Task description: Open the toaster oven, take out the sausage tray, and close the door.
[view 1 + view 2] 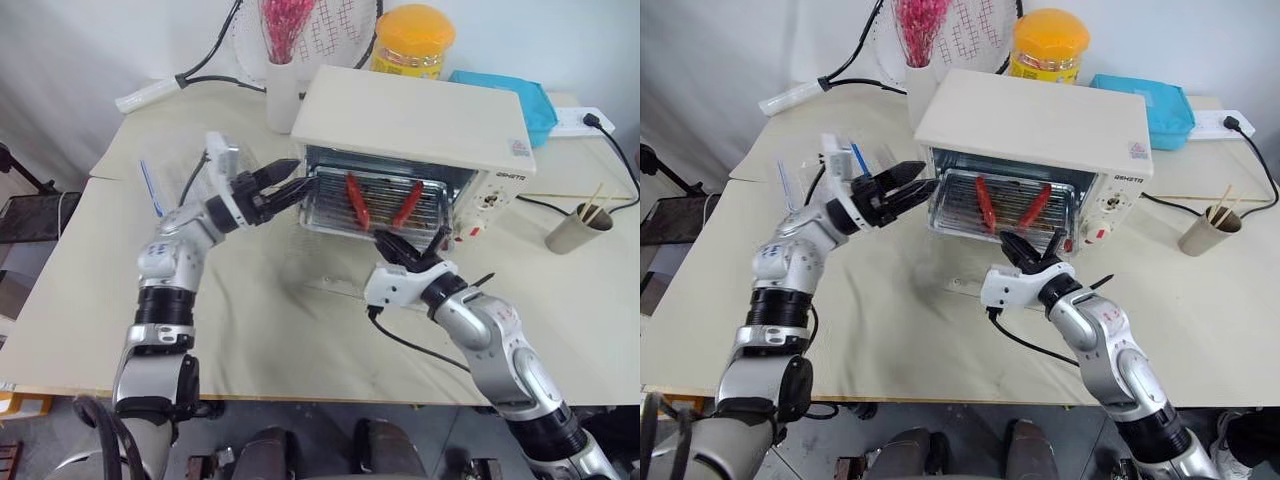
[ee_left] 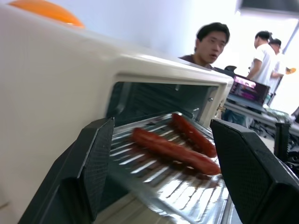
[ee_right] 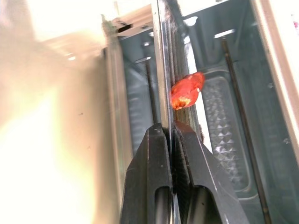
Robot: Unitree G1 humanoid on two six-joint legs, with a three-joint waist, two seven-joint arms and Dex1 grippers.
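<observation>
Nearest the camera, the right gripper (image 1: 408, 250) is clamped on the front rim of the sausage tray (image 1: 375, 205), its two black fingers (image 3: 180, 163) pressed together on the thin metal edge in the right wrist view. That tray sticks partway out of the toaster oven (image 1: 415, 125), its silver ribbed bottom carrying two red sausages (image 1: 357, 200) that lie side by side and angle toward each other at the front. At the oven's left front corner the left gripper (image 1: 283, 183) hangs with its jaws spread wide and nothing between them, just beside the tray's left end; whether a fingertip touches the oven frame cannot be told. Glass of the door (image 1: 330, 265) lies folded down flat on the bench in front of the oven, under the tray. Toward the back edge of the bench, the oven stands in the middle, its white knobs (image 1: 472, 232) on the right panel. Behind it are a white vase of pink stems (image 1: 281, 70), a yellow lidded jar (image 1: 412, 42) and a blue box (image 1: 520, 100). Close to the right edge stands a paper cup with sticks (image 1: 578, 228). People (image 2: 212, 42) stand in the background of the left wrist view.
</observation>
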